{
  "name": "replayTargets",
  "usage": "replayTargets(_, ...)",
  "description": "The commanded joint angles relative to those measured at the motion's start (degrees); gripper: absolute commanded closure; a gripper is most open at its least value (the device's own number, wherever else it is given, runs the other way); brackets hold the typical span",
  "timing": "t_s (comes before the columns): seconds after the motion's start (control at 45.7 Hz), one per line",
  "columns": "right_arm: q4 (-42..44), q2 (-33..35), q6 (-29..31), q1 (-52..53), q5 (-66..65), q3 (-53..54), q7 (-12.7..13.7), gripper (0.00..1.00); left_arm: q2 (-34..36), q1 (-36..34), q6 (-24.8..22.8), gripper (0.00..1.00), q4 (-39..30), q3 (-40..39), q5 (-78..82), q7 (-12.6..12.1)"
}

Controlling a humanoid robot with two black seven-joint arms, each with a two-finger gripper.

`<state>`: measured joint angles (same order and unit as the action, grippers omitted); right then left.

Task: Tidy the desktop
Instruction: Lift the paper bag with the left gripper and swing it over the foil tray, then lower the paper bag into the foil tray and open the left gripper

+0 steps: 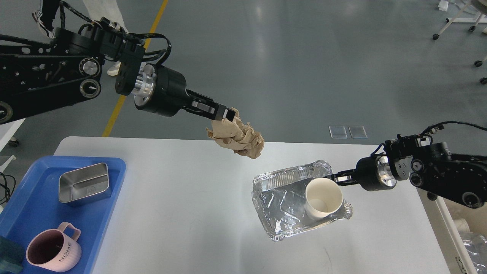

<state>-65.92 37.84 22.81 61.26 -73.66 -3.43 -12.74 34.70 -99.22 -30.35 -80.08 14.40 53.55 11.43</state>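
The desktop (182,213) is the wide white tabletop with rounded corners. My left gripper (227,113) is shut on a crumpled brown paper ball (239,137) and holds it in the air above the table's far edge. A foil tray (279,205) lies at the right of the middle, with a white paper cup (322,198) standing in it. My right gripper (335,178) is at the tray's right rim, right beside the cup. Its fingers are shut.
A blue plastic tray (110,205) lies at the table's left edge. It holds a metal box (84,184) and a pink mug (53,249). A bin with a clear bag (471,243) stands off the right edge.
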Motion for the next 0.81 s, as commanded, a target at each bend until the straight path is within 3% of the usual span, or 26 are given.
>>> replayTargets(0.0, 0.35, -0.13, 0.04, 0.09, 0.01, 0.00, 0.00, 1.00, -3.59, -0.89, 0.02, 1.00, 0.80, 0.19, -0.29, 0.00)
replayTargets(0.394, 1.76, -0.49, 0.30, 0.44, 0.01, 0.00, 0.00, 1.00, -14.40, -3.97, -0.06, 1.00, 1.42, 3.44, -1.26, 0.00)
replayTargets(0.788, 1.76, 0.48, 0.83, 1.05, 0.71, -0.09, 0.09, 1.00, -15.10, -4.76, -0.68, 1.00, 1.42, 4.67, -1.34, -0.09)
